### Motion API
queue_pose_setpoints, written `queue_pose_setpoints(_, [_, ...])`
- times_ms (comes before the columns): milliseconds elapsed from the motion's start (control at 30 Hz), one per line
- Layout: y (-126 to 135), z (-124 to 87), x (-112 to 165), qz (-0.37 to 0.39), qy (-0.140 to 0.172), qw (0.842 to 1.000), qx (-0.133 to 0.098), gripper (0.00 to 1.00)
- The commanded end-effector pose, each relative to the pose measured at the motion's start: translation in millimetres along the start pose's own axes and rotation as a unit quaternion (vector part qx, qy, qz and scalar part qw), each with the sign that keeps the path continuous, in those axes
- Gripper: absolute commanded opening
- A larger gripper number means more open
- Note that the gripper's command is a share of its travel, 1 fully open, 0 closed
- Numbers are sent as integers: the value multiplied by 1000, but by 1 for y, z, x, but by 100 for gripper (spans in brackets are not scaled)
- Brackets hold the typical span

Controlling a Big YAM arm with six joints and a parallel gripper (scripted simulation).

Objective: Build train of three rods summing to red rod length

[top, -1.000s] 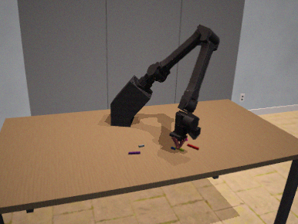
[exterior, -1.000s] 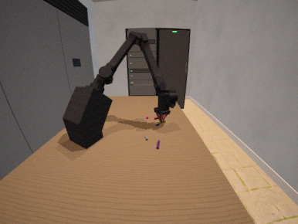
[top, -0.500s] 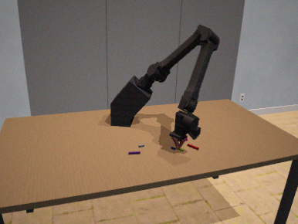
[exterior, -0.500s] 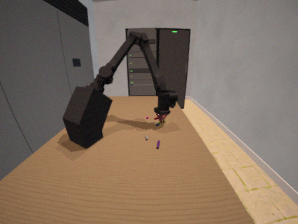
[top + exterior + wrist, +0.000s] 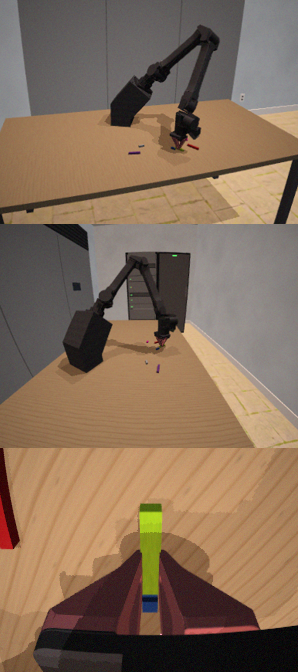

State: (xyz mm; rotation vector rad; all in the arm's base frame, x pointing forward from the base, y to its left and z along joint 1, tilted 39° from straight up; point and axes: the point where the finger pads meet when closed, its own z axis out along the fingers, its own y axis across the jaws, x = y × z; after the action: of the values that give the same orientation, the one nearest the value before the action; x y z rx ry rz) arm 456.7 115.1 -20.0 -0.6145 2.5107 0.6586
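My gripper (image 5: 150,559) is shut on a lime rod (image 5: 150,552), which sticks out forward from between the fingers, low over the table. A short blue rod (image 5: 150,604) lies in line with the lime rod's near end, between the fingers. I cannot tell whether the two touch. The red rod (image 5: 7,504) lies apart at the left edge of the wrist view. In the top view the gripper (image 5: 178,145) points down at the lime rod (image 5: 181,149), with the blue rod (image 5: 173,147) to its left and the red rod (image 5: 193,147) to its right.
A purple rod (image 5: 134,153) and a short bluish rod (image 5: 141,146) lie to the left, well apart from the gripper. A small magenta rod (image 5: 147,341) lies behind the gripper. The arm's dark base (image 5: 127,101) stands at the back of the table.
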Motion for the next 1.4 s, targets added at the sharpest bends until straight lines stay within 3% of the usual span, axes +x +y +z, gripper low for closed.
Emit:
queue_pose_setpoints(0, [3,7,-1,1,0,1000,-1,5])
queue_pose_setpoints(1367, [1,13,-6,0,-4,1000,0,5])
